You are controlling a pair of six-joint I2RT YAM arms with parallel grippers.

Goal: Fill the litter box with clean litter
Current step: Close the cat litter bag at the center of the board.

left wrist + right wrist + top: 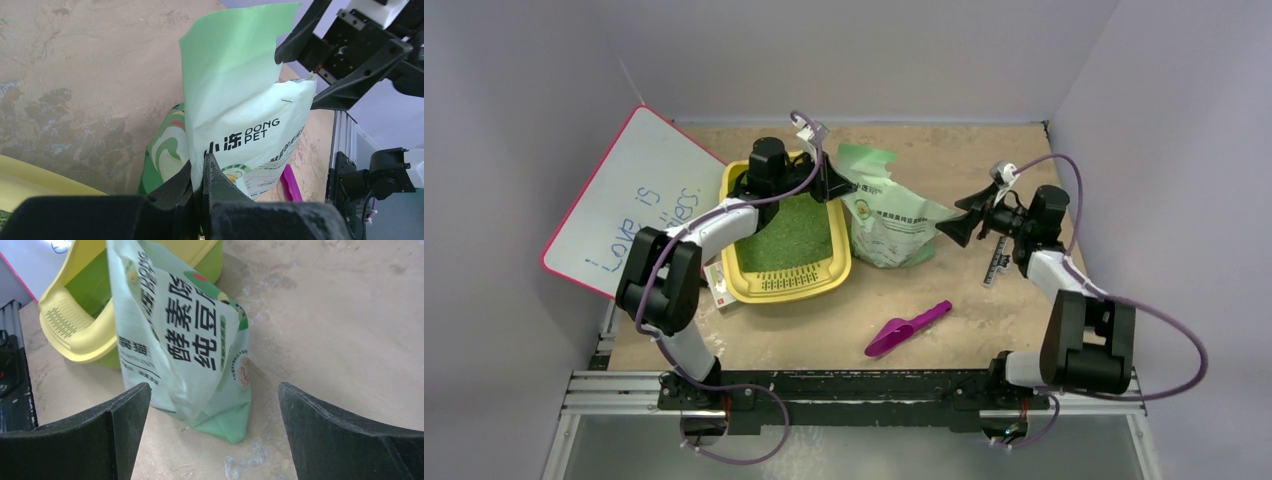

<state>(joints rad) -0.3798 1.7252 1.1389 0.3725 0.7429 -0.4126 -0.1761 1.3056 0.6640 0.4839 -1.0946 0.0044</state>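
The yellow litter box (831, 268) lies left of centre and holds a layer of green litter (789, 235). The pale green printed bag (889, 225) stands just right of it, leaning. My left gripper (832, 185) is over the box's far right corner, shut on the bag's upper edge (240, 100); the jaws (202, 162) pinch the film. My right gripper (954, 228) is open and empty, just right of the bag. In the right wrist view its fingers (214, 386) frame the bag's lower corner (230, 420) without touching, with the box (75, 335) behind.
A white board with pink edge (629, 205) leans at the left. A purple scoop (907, 328) lies in front of the bag. A ruler (998, 262) lies under the right arm. A small white and red box (719, 285) sits by the tray's near left corner.
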